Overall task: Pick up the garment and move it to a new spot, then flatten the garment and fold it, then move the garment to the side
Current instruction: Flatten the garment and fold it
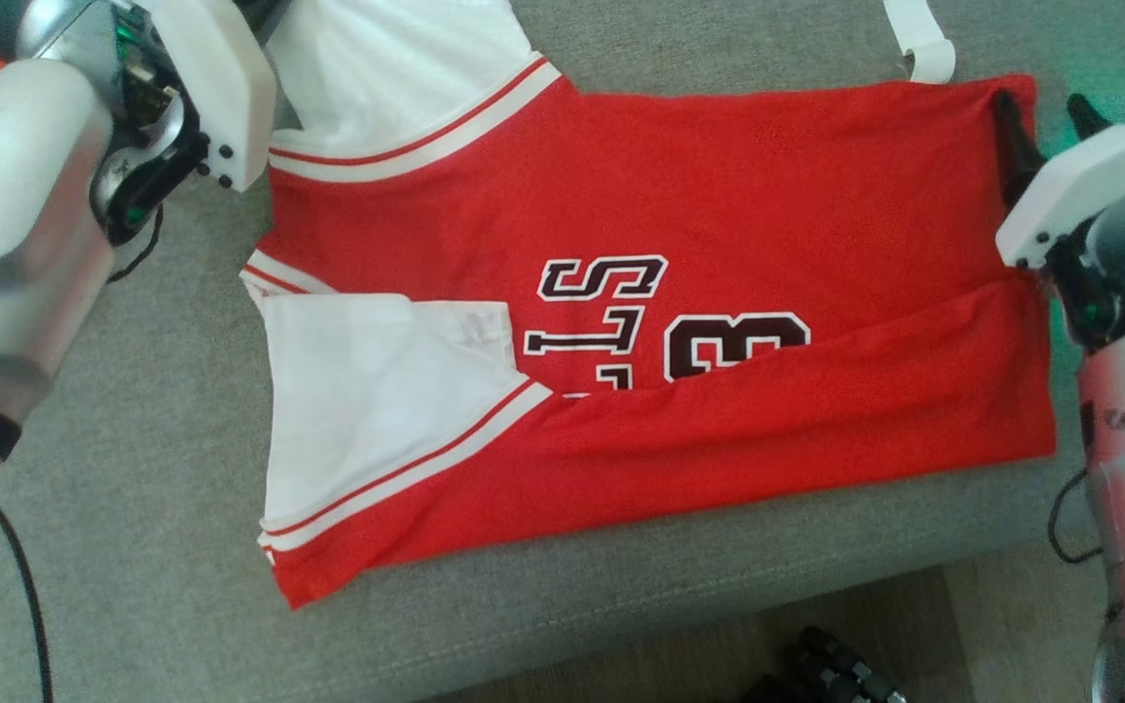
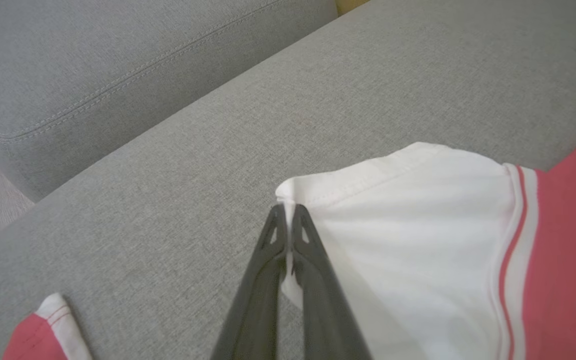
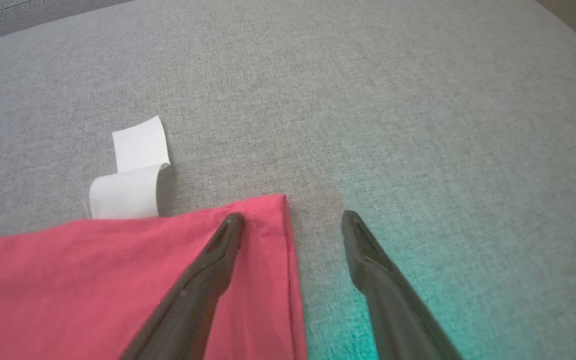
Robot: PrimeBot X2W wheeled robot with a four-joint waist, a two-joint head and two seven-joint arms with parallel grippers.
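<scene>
While beneath the garment [image 1: 768, 176], grey woven sofa cushion [image 1: 152, 410].

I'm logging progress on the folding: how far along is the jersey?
Done: the jersey lies spread on the couch, near edge folded over the lettering. In hand: the left gripper is shut on the far white sleeve; the right gripper is open astride the hem corner. Left: finish folding, move aside.
</scene>
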